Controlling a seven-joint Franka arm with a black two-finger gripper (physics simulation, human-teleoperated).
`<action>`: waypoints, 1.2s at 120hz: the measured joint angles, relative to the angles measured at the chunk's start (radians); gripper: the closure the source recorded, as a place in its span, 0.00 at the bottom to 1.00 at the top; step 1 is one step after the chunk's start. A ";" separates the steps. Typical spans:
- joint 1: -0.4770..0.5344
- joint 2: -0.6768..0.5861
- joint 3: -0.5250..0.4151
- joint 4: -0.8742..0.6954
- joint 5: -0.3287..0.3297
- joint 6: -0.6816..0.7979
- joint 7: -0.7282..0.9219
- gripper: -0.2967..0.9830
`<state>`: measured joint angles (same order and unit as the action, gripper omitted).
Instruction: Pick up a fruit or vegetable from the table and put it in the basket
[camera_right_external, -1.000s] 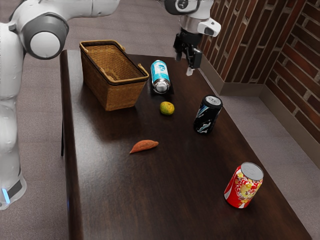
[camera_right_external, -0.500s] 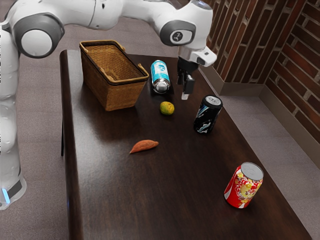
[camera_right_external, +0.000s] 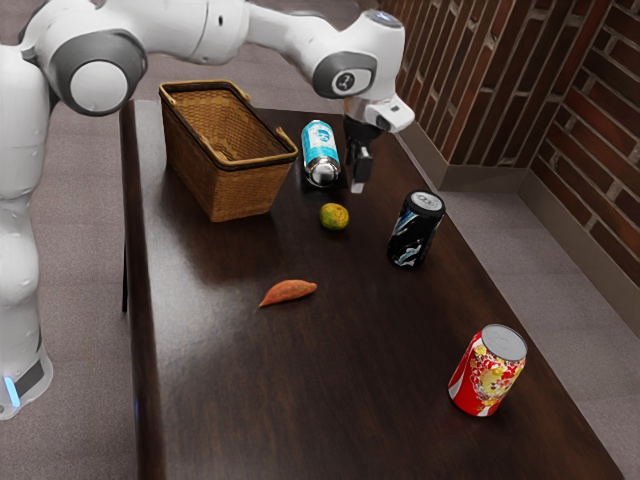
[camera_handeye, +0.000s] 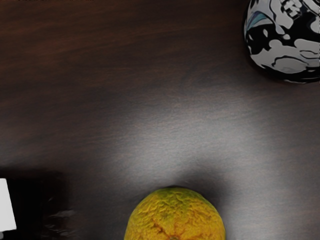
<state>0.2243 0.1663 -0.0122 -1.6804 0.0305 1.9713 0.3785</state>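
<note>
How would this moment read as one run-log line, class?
gripper: above table, near citrus fruit | citrus fruit: on table, outside basket | sweet potato: on table | pick: not yet made

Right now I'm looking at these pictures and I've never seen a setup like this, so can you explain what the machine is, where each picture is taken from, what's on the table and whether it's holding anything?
The machine is a white robot arm ending in a black claw. The exterior view comes from a camera beside the arm. The wrist view comes from a camera on its hand, looking down at a yellow-green citrus fruit and part of a black can.

Also on the dark table are a wicker basket, an orange sweet potato, by its looks, a blue-and-silver bottle lying down, and a red can. I see nothing held.
</note>
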 joint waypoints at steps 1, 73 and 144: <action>0.000 0.000 0.000 -0.002 0.000 0.002 0.002 0.23; 0.000 0.001 -0.002 -0.131 -0.009 0.092 0.084 0.23; -0.005 0.014 -0.007 -0.141 -0.029 0.129 0.114 0.23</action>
<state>0.2189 0.1800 -0.0194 -1.8214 0.0017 2.1007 0.4926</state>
